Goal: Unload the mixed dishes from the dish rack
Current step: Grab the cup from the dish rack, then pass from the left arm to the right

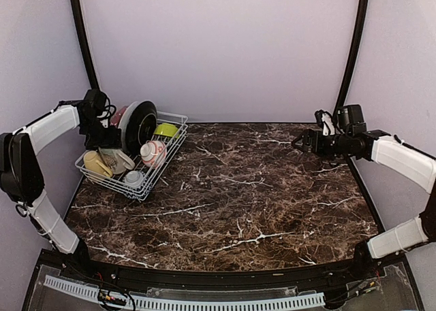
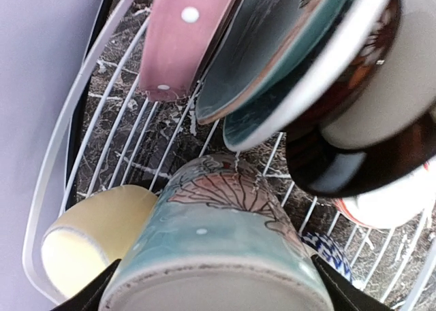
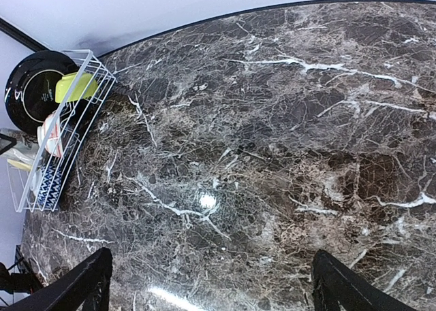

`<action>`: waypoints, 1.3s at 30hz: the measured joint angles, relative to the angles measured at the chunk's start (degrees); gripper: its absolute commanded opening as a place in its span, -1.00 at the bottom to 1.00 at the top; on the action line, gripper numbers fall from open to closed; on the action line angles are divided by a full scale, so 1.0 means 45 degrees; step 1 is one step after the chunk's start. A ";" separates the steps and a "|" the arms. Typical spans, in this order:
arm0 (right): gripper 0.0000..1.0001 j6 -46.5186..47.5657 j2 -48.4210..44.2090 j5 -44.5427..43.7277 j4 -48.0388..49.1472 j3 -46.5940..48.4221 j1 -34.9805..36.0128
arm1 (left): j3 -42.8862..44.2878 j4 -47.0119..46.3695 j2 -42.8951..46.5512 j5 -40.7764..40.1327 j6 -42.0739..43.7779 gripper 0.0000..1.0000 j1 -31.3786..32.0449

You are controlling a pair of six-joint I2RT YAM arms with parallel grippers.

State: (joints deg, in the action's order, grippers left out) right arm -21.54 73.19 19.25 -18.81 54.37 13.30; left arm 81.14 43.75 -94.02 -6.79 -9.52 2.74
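Across the far-left corner of the marble table [image 1: 259,202] sits the dish rack [image 1: 162,169], not yet emptied and crowded. At its back the black plate [image 1: 142,124] stands on edge with a red plate [image 1: 121,113] behind it and the lime-green bowl [image 1: 166,129] just beside. Nearer lie the pale teal patterned mug [image 2: 218,222], on its side with its unglazed foot toward the left wrist camera, the yellow mug [image 2: 95,236] touching it, the red-and-white bowl [image 1: 153,152] and a small striped bowl [image 1: 133,178]. The left gripper [image 1: 102,137] is down in the rack, its fingers [image 2: 92,294] on either side of the patterned mug's base; whether they press on it or only flank it I cannot tell. The right gripper [image 3: 211,256] hangs over bare marble well apart from the rack, fingers wide apart and holding nothing. The worry is the lift: plate rims stand close beside the mug, so a straight rise would likely knock them and tip the row. A hold on the glazed, rounded wall could slip, and dragging the mug could shove the yellow one or catch the wires.
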 measured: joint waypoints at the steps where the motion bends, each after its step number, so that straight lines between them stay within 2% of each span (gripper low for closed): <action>1: 0.97 -0.0024 0.0107 -0.0015 0.0005 0.0078 0.0083 | -0.0097 -0.0005 0.0311 0.0044 0.0034 -0.39 0.0000; 6: 0.97 -0.0102 0.0704 -0.0107 0.0087 0.0525 0.0597 | -0.0398 -0.0209 0.1564 0.0199 0.0185 -0.50 0.0000; 9: 0.97 -0.0170 0.1117 -0.0238 0.0170 0.0792 0.0967 | -0.0627 -0.0427 0.2152 0.0389 0.0291 -0.70 0.0000; 16: 0.97 -0.0491 0.2137 -0.0325 0.0661 0.1098 0.1991 | -0.1574 -0.1146 0.3385 0.1035 0.0534 -0.96 -0.0005; 20: 0.97 -0.0724 0.3011 -0.0316 0.0952 0.1379 0.2642 | -0.2487 -0.1933 0.4643 0.1953 0.0568 -0.98 -0.0005; 25: 0.97 -0.1049 0.4532 -0.0282 0.1457 0.2535 0.3881 | -0.4143 -0.3988 0.6615 0.3891 0.0413 -0.98 -0.0005; 30: 0.97 -0.1855 0.5702 0.0330 0.2356 0.3599 0.5008 | -0.5178 -0.5887 0.7635 0.5712 0.0053 -0.98 -0.0005; 35: 0.97 -0.3784 0.7266 0.1928 0.4590 0.4954 0.5916 | -0.6543 -0.8952 0.7776 0.7679 -0.1127 -0.99 -0.0005; 39: 0.97 -0.6266 0.8903 0.3526 0.7373 0.6416 0.6421 | -0.8004 -1.1667 0.7606 0.8908 -0.2399 -0.98 0.0136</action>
State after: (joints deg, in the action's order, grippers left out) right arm -49.74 113.25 35.11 14.37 83.24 42.19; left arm 45.12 -8.75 -59.79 33.30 -20.32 3.36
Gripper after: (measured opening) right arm 0.987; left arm 0.840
